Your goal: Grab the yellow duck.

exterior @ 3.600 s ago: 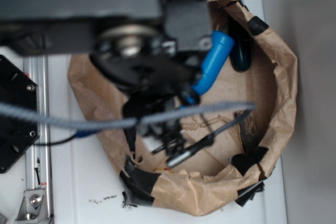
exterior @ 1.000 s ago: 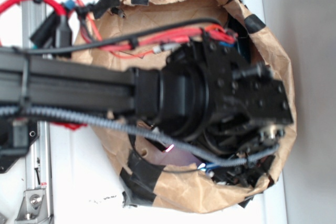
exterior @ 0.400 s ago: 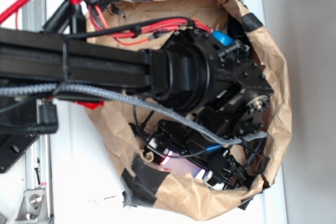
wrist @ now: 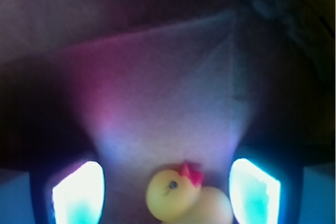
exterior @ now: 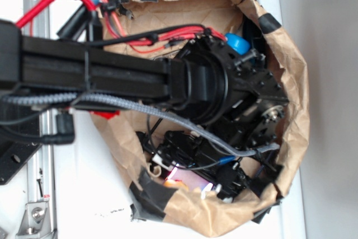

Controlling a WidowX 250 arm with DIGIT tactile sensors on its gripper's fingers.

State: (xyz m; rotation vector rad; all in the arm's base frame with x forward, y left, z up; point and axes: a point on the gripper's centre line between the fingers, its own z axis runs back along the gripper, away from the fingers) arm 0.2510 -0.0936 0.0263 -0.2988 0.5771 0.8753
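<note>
No words, labels, brand names or numbers are showing legibly in either view; the surfaces in sight are appearing plain or too blurred to read.

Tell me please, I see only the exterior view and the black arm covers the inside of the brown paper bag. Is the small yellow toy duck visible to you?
Observer: Yes. In the wrist view the small yellow toy duck lies at the bottom edge of the picture, between the two glowing fingers.
Operator: Do the fingers touch it already?
Observer: The left one doesn't, there is a gap; on the right I can't tell, as the duck reaches the finger's edge in the picture; the gripper stands open.
Operator: Which way does the duck look?
Observer: It looks left in the wrist picture, toward the left finger.
</note>
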